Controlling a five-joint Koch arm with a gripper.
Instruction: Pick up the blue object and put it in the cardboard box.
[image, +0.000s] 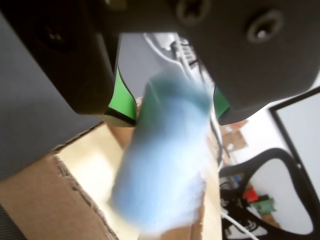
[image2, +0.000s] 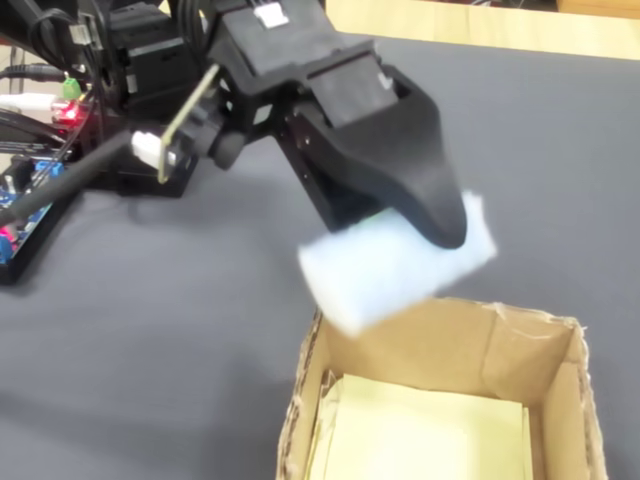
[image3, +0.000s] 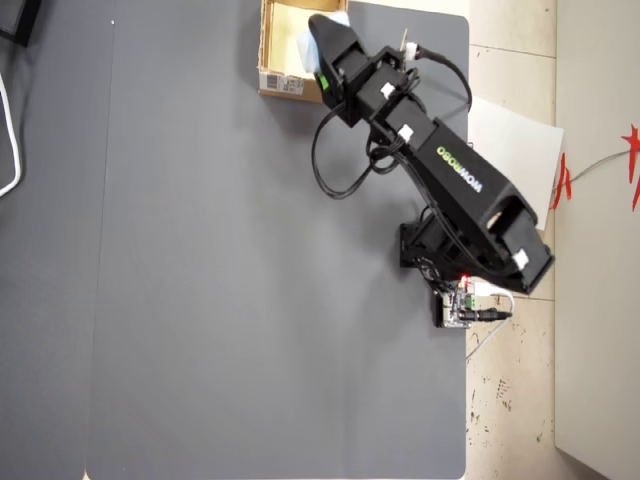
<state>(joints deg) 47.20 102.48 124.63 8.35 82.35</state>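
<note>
The blue object (image: 160, 175) is a pale light-blue soft lump, smeared by motion. In the wrist view its top end sits between the green-lined jaws, and a gap shows beside the left pad. My gripper (image: 172, 117) is open around it. In the fixed view the lump (image2: 390, 265) hangs tilted just under the black gripper (image2: 425, 235), right above the rim of the cardboard box (image2: 565, 400). The box is open with a pale inside. From overhead, the gripper (image3: 318, 50) reaches over the box (image3: 283, 82) at the mat's top edge, and a sliver of blue object (image3: 305, 45) shows.
The arm's base and a small circuit board with a red light (image3: 458, 300) stand at the mat's right edge, with cables (image2: 30, 190) nearby. White paper (image3: 515, 140) lies off the mat. A black chair (image: 272, 200) shows behind in the wrist view.
</note>
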